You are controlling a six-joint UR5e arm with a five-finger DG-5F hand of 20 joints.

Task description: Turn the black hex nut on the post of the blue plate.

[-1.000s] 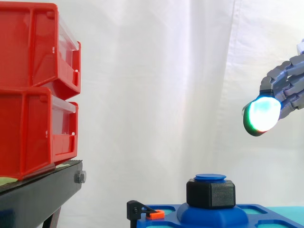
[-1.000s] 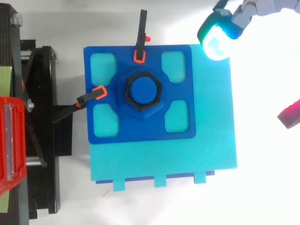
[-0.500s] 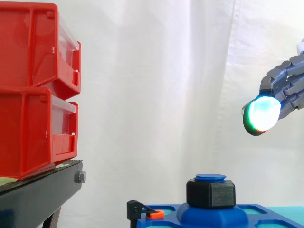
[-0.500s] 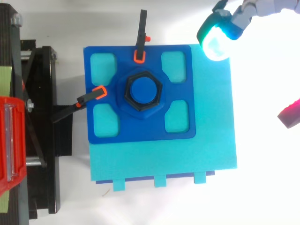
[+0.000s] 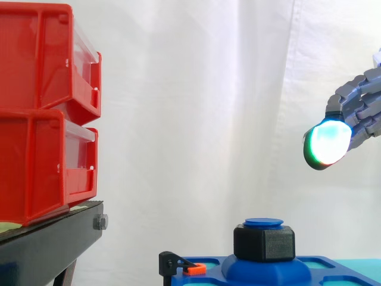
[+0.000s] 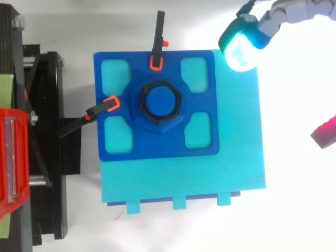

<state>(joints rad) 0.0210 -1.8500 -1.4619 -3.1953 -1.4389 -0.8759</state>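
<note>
Hardly any movement is seen since a second ago: in the top view the hand [image 6: 286, 11] has been shifted very slightly, its cyan-glowing fingertip [image 6: 239, 48] now lying a touch lower and further left, while the magenta tip [image 6: 324, 131] at the right edge has dropped a little. Nothing else has been displaced.

The black hex nut [image 6: 140, 105] is seated on the post [image 6: 160, 101] at the middle of the blue plate [image 6: 157, 144], with the post's round blue cap showing above it in the side view. The plate is laid on a teal base [image 6: 210, 178] and is held at its 12 o'clock and 9 o'clock edges by two black clamps with orange tips [image 6: 156, 44] [image 6: 94, 110].

From above, the hand is found at about 2 o'clock from the nut, beyond the plate's corner and well apart from it. In the side view the hand [image 5: 358, 107] is likewise placed at about 2 o'clock from the nut [image 5: 264, 242], high above it, with no contact made. Its fingers are held spread and relaxed, the glowing tips far from each other, and nothing is grasped.

Red bins [image 5: 41, 113] are stacked on a black stand [image 5: 50, 241] at 9 o'clock from the nut, before a white curtain [image 5: 196, 107].
</note>
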